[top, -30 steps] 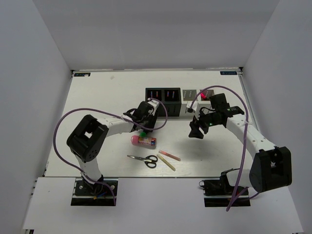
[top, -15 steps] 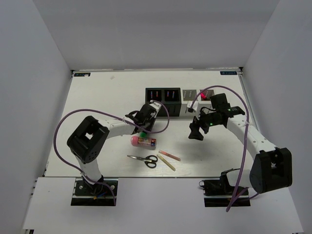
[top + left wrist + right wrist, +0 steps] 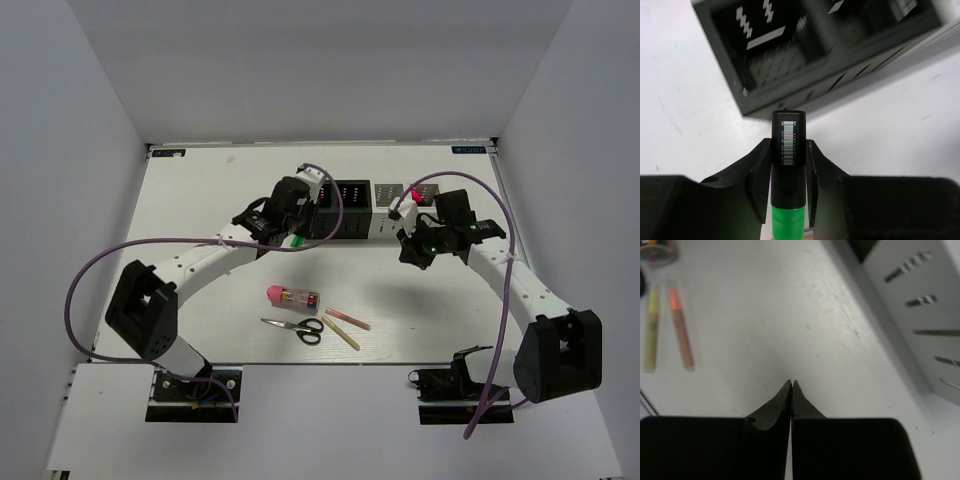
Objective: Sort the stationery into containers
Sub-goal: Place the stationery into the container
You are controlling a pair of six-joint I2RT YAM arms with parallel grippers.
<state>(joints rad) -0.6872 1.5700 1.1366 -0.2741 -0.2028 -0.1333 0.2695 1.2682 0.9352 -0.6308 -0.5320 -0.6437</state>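
Top external view: the table (image 3: 200, 200) carries a row of bins (image 3: 352, 195) at its far side. The left arm reaches long toward the leftmost black bin (image 3: 790, 95), with the left gripper (image 3: 788, 150) tilted down just before that bin's near wall. The right gripper (image 3: 791, 385) hovers near the white bins, jaws pressed together on nothing. The left jaws pinch the marker (image 3: 788, 165) across its black barrel, green cap toward the wrist. It is probably light, rigid and smooth, so a mid-barrel hold suits it, though it could pivot. The tube (image 3: 293, 295), scissors (image 3: 298, 327) and sticks (image 3: 347, 322) lie nearer the front.
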